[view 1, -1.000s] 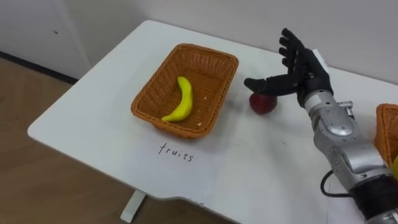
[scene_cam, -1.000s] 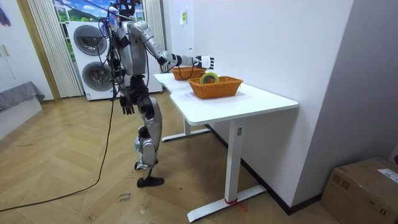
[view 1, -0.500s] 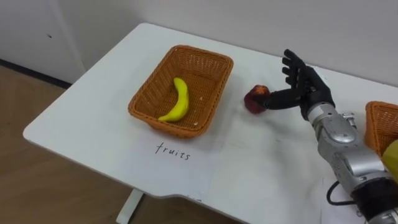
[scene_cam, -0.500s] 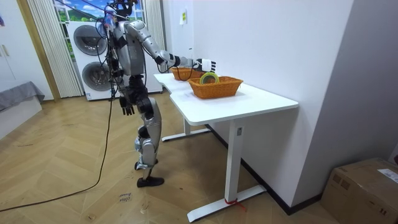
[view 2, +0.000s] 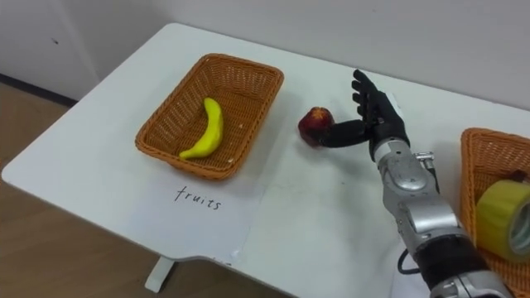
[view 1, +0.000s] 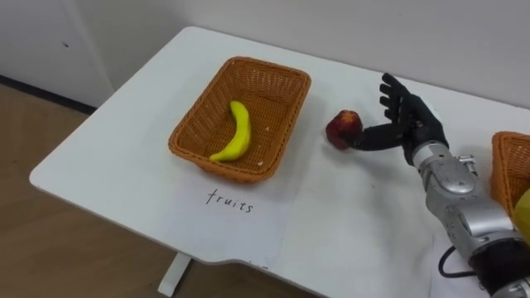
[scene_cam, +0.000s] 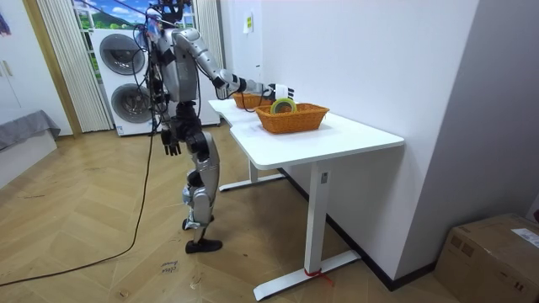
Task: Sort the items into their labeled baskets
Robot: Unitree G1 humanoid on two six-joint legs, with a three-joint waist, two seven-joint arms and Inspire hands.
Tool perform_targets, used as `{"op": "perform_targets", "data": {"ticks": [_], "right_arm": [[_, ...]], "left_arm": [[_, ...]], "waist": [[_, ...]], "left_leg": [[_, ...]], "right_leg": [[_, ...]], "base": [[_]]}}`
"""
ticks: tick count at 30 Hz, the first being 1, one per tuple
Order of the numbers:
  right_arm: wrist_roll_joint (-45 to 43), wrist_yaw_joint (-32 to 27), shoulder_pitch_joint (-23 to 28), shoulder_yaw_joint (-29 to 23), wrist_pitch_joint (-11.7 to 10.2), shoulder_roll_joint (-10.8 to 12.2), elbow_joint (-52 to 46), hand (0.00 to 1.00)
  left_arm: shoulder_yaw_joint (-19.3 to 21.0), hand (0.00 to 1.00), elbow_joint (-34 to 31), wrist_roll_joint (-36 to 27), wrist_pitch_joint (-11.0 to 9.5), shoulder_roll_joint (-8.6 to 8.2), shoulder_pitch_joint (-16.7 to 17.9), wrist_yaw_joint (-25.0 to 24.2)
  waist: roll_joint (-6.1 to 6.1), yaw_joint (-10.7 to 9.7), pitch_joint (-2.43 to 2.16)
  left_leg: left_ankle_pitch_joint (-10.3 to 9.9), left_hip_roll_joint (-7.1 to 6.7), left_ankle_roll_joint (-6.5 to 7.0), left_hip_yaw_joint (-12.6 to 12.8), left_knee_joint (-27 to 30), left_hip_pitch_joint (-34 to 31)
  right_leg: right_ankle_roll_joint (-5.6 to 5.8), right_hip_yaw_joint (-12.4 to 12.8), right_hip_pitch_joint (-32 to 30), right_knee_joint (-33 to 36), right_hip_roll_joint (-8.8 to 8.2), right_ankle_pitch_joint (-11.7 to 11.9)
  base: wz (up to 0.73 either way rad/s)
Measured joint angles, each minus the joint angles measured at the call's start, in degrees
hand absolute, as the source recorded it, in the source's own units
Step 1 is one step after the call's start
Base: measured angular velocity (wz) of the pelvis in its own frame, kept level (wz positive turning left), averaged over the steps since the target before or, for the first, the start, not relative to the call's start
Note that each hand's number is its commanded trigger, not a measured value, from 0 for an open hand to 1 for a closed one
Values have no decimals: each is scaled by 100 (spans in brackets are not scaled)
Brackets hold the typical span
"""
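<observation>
Right hand spread wide above the surface, fingers straight and fanned upward, thumb stretched out sideways with its tip at or touching the near flank of the apple; nothing is held. The apple rests on the surface just off the thumb tip, and beyond it on that same thumb side lies the fruit basket, with a banana already inside and a paper label before it. On the hand's back side, past the wrist, stands a second basket with a tape roll in it. The left hand hangs idle at the robot's hip in the room view. The step in hand is judged to be the grasp of the apple. To do it well, the palm should come over the top of the fruit so that fingers and thumb close on opposite flanks. A sideways touch from the thumb alone is likely to roll the round fruit away. Once it is held, a lift well clear of the basket's rim should come before the release
</observation>
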Motion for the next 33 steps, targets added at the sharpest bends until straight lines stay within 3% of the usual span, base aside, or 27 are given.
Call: {"op": "perform_targets", "data": {"ticks": [11, 20, 33], "right_arm": [[-59, -81, -78, 5, -7, -7, 450, 0], [-268, -92, -296, 5, -146, -11, 811, 0], [-264, -124, -460, 9, -194, -16, 824, 0]], "left_arm": [[-114, 0, -113, -52, -11, 76, -113, -152], [-127, 0, 18, -110, -45, 75, -230, -106], [-336, 0, -18, -237, -70, 81, -279, -27]], "waist": [[-55, 157, -17], [-58, 265, 29], [-81, 303, 41]], "left_leg": [[2, -4, 3, 26, 213, -481], [19, 10, -1, 70, 264, -674], [25, -27, 6, 79, 273, -775]], "right_leg": [[-31, -8, -449, 296, -69, -82], [-60, 10, -684, 401, -93, -106], [-52, 2, -836, 499, -180, -168]], "base": [[4], [-1], [0]]}}
